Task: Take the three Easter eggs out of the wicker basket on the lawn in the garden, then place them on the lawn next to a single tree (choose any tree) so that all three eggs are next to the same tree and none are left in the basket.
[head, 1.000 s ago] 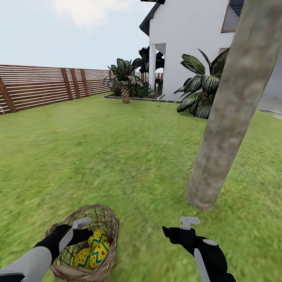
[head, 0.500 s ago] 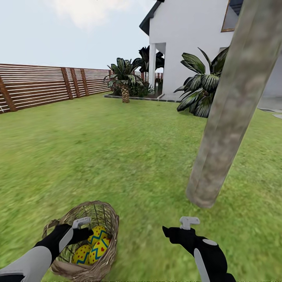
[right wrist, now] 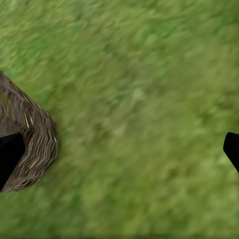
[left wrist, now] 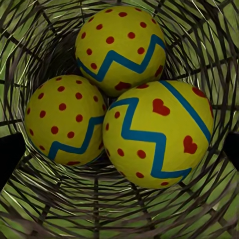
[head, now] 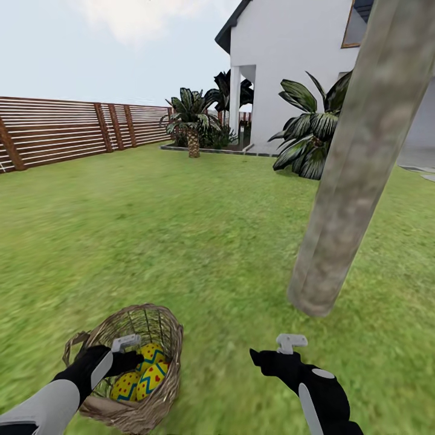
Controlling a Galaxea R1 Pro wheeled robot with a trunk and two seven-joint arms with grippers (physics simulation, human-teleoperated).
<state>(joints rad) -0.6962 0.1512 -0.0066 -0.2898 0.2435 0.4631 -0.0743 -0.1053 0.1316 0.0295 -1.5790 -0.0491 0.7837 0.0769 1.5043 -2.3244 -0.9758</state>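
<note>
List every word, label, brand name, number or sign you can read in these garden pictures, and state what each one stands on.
There are none to read.
The Easter eggs in the wicker basket carry only patterns: blue zigzag bands, red dots and red hearts.
The tree trunk, the fence, the house wall and both arms bear no lettering.

A brown slatted fence [head: 66, 133], white house [head: 290, 66] and palms [head: 192, 121] under pale sky.
</note>
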